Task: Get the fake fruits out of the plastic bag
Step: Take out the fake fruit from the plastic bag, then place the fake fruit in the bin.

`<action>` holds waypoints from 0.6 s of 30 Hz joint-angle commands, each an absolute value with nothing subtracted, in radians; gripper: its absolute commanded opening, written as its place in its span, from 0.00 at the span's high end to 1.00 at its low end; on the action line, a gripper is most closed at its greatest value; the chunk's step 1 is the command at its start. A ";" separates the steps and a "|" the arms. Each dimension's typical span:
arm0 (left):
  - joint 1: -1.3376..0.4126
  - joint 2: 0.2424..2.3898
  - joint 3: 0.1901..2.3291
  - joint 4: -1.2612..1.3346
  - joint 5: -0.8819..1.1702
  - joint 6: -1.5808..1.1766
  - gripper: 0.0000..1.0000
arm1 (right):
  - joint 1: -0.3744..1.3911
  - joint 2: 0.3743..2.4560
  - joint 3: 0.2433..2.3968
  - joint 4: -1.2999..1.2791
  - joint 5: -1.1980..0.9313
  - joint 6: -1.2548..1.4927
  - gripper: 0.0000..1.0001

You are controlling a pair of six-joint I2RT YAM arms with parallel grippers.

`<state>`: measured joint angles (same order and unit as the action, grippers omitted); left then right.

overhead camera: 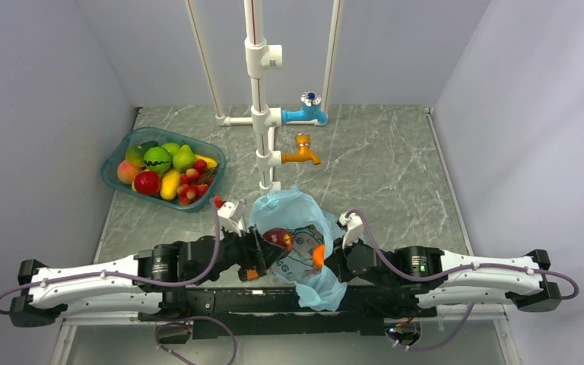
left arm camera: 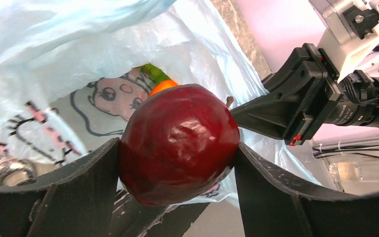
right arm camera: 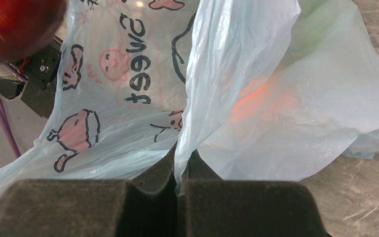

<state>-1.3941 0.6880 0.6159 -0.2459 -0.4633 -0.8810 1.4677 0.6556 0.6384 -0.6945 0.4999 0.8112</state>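
The left gripper (left arm camera: 177,153) has its jaws clamped on the dark maroon apple (left arm camera: 177,123), held at the mouth of the plastic bag (left arm camera: 79,64) by the table's (overhead camera: 380,167) 6 o'clock edge. I judge that one fruit is nearly out but not yet set down. The right gripper (right arm camera: 180,170) has its jaws pinched on a fold of the bag, and the orange (left arm camera: 164,87) and a green fruit (left arm camera: 152,72), at the apple's 3 o'clock, remain inside.

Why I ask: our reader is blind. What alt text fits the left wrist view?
The left claw grips a dark maroon apple in front of the light-blue plastic bag. An orange fruit and a green fruit peek out behind it.
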 commanded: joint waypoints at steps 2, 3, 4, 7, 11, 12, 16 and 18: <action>-1.398 0.603 0.693 -0.468 -0.551 -0.887 0.65 | 1.471 0.657 0.656 -0.652 0.521 0.795 1.00; -1.399 0.589 0.714 -0.489 -0.573 -0.868 0.65 | 1.471 0.656 0.653 -0.650 0.519 0.795 1.00; -1.398 0.577 0.734 -0.499 -0.595 -0.840 0.64 | 1.471 0.654 0.650 -0.647 0.517 0.795 1.00; -1.386 0.562 0.821 -0.521 -0.662 -0.741 0.61 | 1.470 0.658 0.649 -0.640 0.514 0.789 1.00; -1.282 0.582 0.944 -0.533 -0.634 -0.607 0.62 | 1.470 0.674 0.662 -0.638 0.515 0.786 1.00; -1.238 0.596 0.981 -0.533 -0.600 -0.580 0.62 | 1.470 0.675 0.664 -0.636 0.515 0.784 1.00; -1.013 0.713 1.110 -0.596 -0.427 -0.502 0.63 | 1.470 0.678 0.667 -0.632 0.510 0.782 1.00; -0.924 0.773 1.158 -0.632 -0.392 -0.476 0.66 | 1.470 0.678 0.668 -0.632 0.511 0.785 1.00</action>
<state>-1.0592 0.6609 1.0725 -0.5549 -0.5198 -0.5941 1.4677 0.6811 0.6384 -0.6689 0.4984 0.7975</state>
